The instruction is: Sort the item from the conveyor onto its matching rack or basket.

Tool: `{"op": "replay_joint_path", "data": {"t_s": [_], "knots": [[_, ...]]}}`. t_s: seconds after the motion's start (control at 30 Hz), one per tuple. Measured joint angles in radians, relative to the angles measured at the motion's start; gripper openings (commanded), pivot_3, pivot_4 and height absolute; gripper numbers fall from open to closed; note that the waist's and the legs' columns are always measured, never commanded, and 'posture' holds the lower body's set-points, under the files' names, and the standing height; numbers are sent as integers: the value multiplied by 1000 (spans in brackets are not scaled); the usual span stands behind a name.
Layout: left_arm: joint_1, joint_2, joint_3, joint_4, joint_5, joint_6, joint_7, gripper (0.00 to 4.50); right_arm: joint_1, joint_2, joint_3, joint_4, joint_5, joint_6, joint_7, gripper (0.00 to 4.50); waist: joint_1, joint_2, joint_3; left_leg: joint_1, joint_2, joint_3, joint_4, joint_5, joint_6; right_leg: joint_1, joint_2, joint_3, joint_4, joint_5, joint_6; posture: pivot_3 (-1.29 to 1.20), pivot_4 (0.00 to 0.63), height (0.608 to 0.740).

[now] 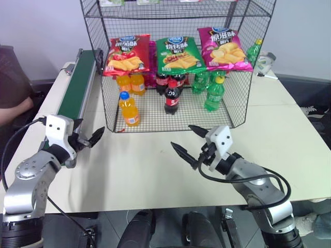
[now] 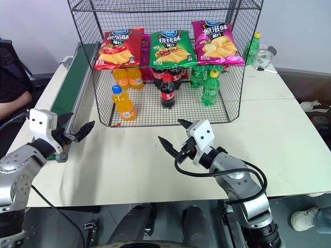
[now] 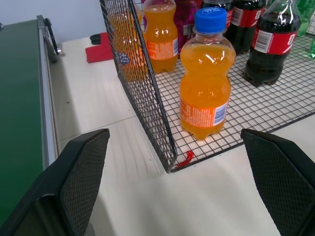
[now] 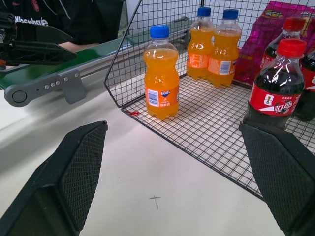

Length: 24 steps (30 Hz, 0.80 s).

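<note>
Orange soda bottle (image 1: 128, 109) stands upright on the rack (image 1: 176, 62) floor, front-left corner, off the conveyor (image 1: 77, 85). It lies at one o'clock from the left gripper (image 1: 88, 138), the nearer one; eleven o'clock from the right gripper (image 1: 189, 139). Both jaws spread, empty.

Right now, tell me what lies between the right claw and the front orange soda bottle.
Bare table top, then the rack's wire-mesh floor edge, seen in the right wrist view. The orange soda bottle stands just inside; the right claw is open, holding nothing.
</note>
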Motion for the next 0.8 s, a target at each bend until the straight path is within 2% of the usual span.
{"op": "replay_joint_path", "data": {"t_s": [0.8], "knots": [[-1, -13, 28, 2, -13, 26, 29, 4460, -24, -4, -5, 0, 26, 0, 0, 4500, 0, 0, 0, 0, 0, 0, 0, 0, 0, 0, 0, 0, 0, 0, 0, 0, 150, 740]]}}
